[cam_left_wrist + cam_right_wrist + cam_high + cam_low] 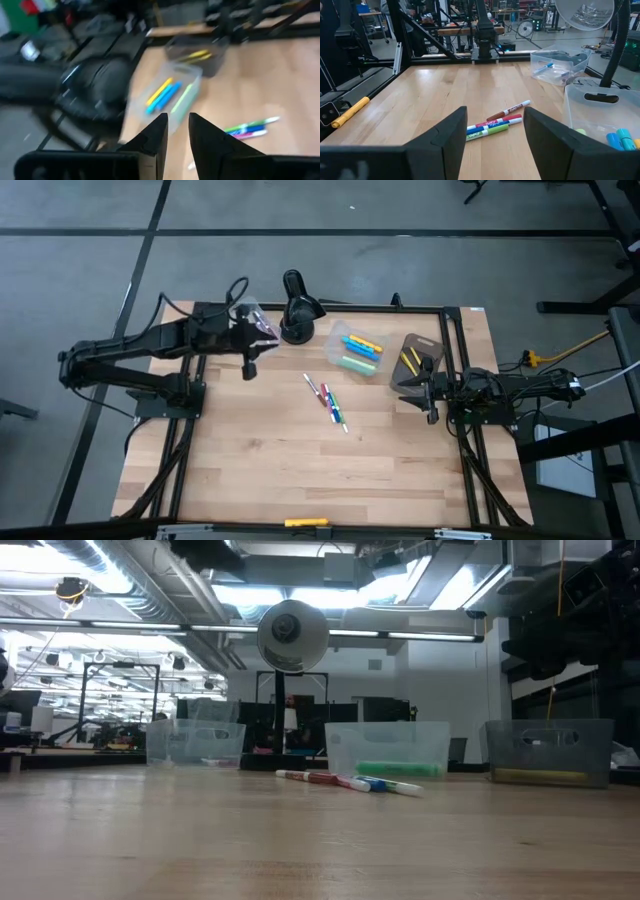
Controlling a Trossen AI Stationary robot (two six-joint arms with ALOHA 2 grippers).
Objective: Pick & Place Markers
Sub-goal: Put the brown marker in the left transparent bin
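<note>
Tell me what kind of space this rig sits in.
Probably a robotics lab or open workshop. The wooden table sits in a black metal frame on grey floor; the low view shows exposed ceiling ducts and more framed benches behind, and clear tubs of markers.

Loose markers: a small cluster of thin marker pens (327, 400) in red, blue, green and white, lying flat and close together on the wooden counter (300, 470), just left of frame centre in the high view.
Binned markers, centre: yellow, blue and pale green pens (359, 351) lying flat inside a clear tub, upper centre.
Binned markers, right: yellow pens (410, 359) in a darker tub, upper right.
Stray marker: one yellow pen (306, 522) at the bottom edge.
</note>
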